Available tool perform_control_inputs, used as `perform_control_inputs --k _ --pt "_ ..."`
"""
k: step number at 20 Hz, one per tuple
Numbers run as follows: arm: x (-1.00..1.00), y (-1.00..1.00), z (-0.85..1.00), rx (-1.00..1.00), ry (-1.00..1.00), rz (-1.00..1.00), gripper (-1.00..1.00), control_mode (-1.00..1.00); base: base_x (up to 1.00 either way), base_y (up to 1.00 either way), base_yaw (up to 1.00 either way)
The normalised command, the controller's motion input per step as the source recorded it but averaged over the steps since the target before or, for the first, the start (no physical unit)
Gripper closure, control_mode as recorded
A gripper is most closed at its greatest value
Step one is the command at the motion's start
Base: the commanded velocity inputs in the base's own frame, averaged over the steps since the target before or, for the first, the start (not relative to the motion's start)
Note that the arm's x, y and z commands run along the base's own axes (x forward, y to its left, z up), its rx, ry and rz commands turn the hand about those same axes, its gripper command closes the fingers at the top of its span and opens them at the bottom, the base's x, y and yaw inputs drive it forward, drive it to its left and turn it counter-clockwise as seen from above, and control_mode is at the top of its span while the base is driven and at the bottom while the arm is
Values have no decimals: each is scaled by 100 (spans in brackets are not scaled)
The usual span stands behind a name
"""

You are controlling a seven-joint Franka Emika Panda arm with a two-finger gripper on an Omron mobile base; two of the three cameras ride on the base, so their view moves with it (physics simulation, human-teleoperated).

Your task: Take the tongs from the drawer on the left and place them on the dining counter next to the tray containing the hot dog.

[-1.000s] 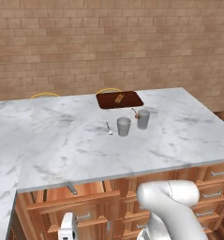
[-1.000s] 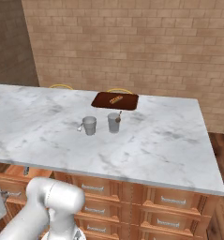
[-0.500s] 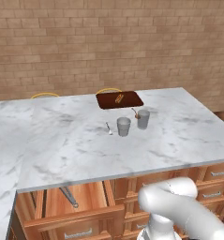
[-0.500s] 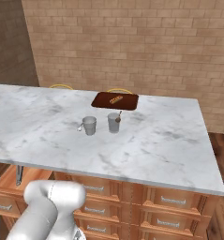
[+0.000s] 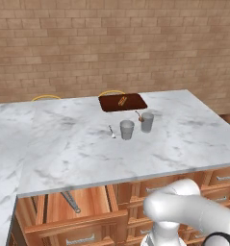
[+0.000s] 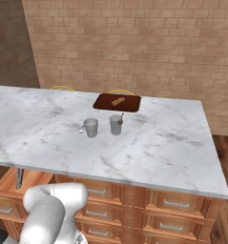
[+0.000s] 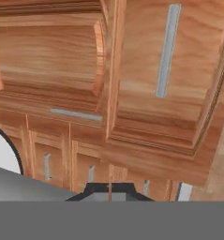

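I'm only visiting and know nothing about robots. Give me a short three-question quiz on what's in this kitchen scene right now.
1. True or false: the shallow reddish-brown wooden drawer at the left stands pulled open.
2. What lies on the flat dark-brown rectangular tray?
A. a spoon
B. a small orange-tan hot dog
C. a cup
3. How many grey cups stand on the white marble dining counter?

Key
1. True; the silver metal tongs lie inside it.
2. B, the hot dog.
3. Two: one grey cup beside the other grey cup, both in front of the tray.
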Motion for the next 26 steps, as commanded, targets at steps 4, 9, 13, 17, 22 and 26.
perform_control_inputs --k 4,9,13,17,22,26 --pt "-47 -14 98 7 1 -24 -100 -100 0 0 0" --pt "0 -6 100 4 11 -29 -100 -100 0 0 0" --pt "4 0 100 0 17 -31 -100 -100 0 0 0" --pt "30 0 100 0 20 -26 -100 -100 0 0 0" --pt "50 0 100 0 21 -18 -100 -100 0 0 0" --pt "56 6 100 0 21 -12 -100 -100 0 0 0"
